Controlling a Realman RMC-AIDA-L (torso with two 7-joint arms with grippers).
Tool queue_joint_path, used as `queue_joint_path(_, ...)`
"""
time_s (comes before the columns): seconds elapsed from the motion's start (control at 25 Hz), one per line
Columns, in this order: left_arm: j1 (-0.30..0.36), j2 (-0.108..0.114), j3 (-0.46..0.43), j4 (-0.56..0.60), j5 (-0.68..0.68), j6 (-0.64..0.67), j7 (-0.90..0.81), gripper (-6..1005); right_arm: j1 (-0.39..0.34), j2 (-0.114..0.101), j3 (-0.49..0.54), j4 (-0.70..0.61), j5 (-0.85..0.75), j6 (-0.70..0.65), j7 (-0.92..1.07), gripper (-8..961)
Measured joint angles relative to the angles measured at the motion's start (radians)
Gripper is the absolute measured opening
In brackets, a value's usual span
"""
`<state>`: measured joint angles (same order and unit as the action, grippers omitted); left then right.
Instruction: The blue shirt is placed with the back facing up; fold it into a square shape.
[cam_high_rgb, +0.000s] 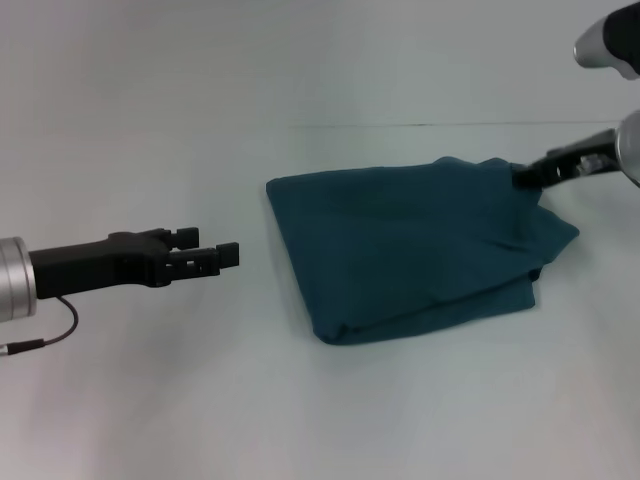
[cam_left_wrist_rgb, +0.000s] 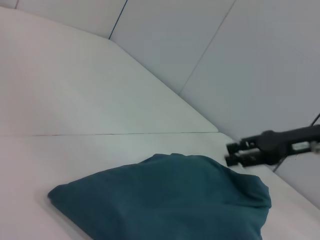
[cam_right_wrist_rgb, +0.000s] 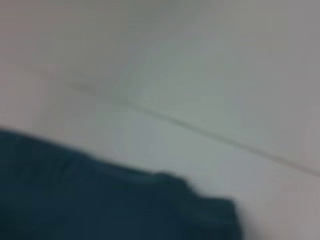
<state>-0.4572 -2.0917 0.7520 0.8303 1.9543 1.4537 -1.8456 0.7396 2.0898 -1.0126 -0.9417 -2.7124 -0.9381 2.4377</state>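
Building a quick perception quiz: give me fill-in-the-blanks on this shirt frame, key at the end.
1. The shirt lies on the table already ____ into a compact bundle.
2. The ____ pincer is above the shirt's far corner.
3. The left pincer hovers ____ the shirt, holding nothing.
4. The shirt's colour is dark ____.

Missing words: folded; right; beside; teal-blue

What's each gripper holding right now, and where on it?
The right gripper holds nothing, above the blue shirt's far right corner. The left gripper holds nothing, off the shirt's left side.
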Motion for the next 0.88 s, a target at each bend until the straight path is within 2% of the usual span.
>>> queue_joint_path(0.16, 0.0, 0.001, -0.002, 0.002, 0.0, 0.0, 0.001, 854, -0.027, -0.004, 0.024, -0.08, 0.017, -0.176, -0.007, 599)
queue_joint_path(0.36, -0.002, -0.001, 0.002, 0.001, 0.0, 0.001, 0.015, 851, -0.052, -0.009, 0.069, -0.094, 0.071, -0.233, -0.013, 797)
queue_joint_path(0.68, -0.007, 0.001, 0.004, 0.002, 0.0, 0.0, 0.016, 845, -0.077, -0.031, 0.111, -0.06, 0.178, -0.288, -0.057, 825)
queue_joint_path(0.76, -0.007, 0.0, 0.004, 0.002, 0.0, 0.0, 0.016, 844, -0.075, -0.039, 0.116, -0.031, 0.184, -0.288, -0.065, 761)
queue_joint_path(0.88, -0.008, 0.0, 0.004, 0.002, -0.001, 0.0, 0.016, 842, -0.081, -0.039, 0.141, -0.02, 0.207, -0.285, -0.091, 664)
